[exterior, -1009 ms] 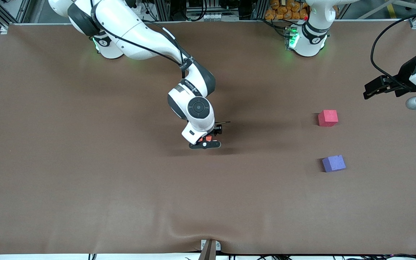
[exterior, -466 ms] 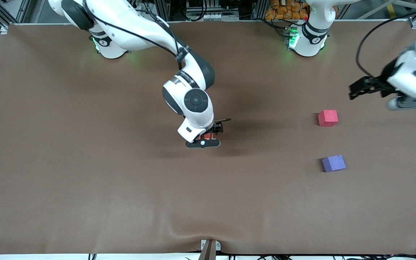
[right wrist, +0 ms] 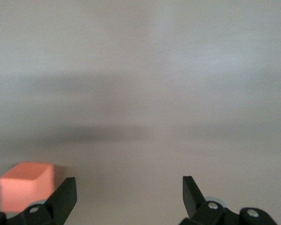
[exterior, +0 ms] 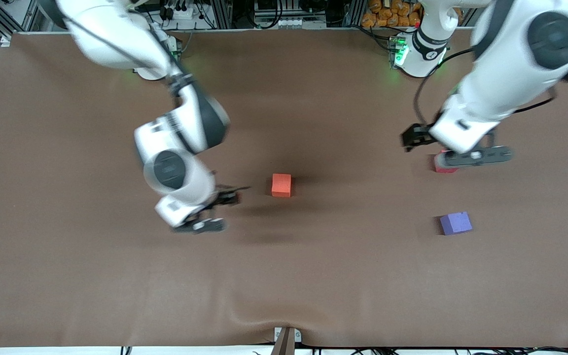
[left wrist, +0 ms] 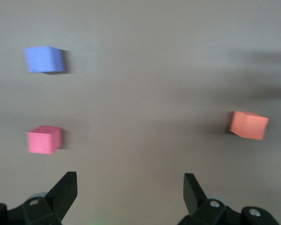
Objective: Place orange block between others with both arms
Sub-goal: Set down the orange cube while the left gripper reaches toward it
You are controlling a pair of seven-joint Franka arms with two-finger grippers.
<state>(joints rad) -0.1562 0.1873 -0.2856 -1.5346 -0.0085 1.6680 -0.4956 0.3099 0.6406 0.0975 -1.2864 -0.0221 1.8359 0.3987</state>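
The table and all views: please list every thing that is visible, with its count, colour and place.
orange block: 1, orange, alone on the table near its middle, nothing touching it.
red-pink cube: 1, red-pink, toward the left arm's end of the table, partly hidden under the left end effector in the front view.
purple-blue cube: 1, purple-blue, nearer to the front camera than the red-pink cube.
table cover: 1, brown, over the whole table.
right end effector: 1, black, open and empty, over bare cover beside the orange block, toward the right arm's end.
left end effector: 1, black, open and empty, over the red-pink cube.
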